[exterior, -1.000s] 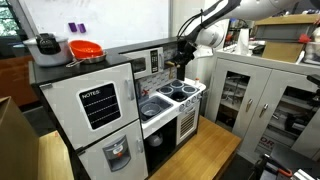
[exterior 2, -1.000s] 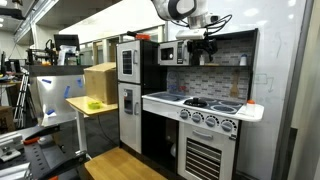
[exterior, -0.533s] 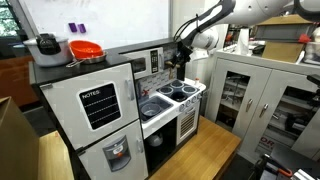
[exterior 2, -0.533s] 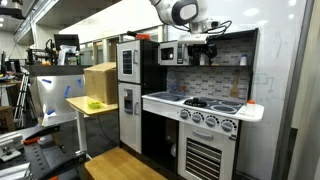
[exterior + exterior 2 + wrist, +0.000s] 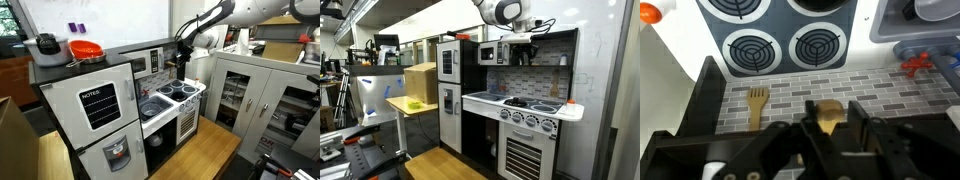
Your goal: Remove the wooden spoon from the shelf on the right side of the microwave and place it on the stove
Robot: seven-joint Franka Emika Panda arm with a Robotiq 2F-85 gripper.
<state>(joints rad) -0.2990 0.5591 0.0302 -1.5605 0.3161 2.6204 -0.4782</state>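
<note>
In the wrist view my gripper [image 5: 830,126] reaches into the dark-framed shelf [image 5: 702,100], and its two black fingers [image 5: 857,118] are closing around the wooden spoon [image 5: 826,110], whose pale bowl shows between them against the grey brick backing. Below lies the white stove [image 5: 782,38] with black round burners. In both exterior views the gripper [image 5: 180,61] [image 5: 524,51] is at the shelf [image 5: 546,52], just right of the microwave [image 5: 491,53] and above the stove [image 5: 533,104] [image 5: 181,90]. The spoon's handle is hidden by the gripper.
A wooden fork [image 5: 758,100] hangs on the brick wall left of the spoon. The silver sink [image 5: 936,10] and a red tap [image 5: 915,63] lie beside the stove. The white fridge [image 5: 94,105] carries a red bowl [image 5: 86,49]. A grey cabinet [image 5: 250,95] stands nearby.
The gripper has stayed at the shelf and its jaws have closed in on the wooden spoon. The arm has shifted only slightly.
</note>
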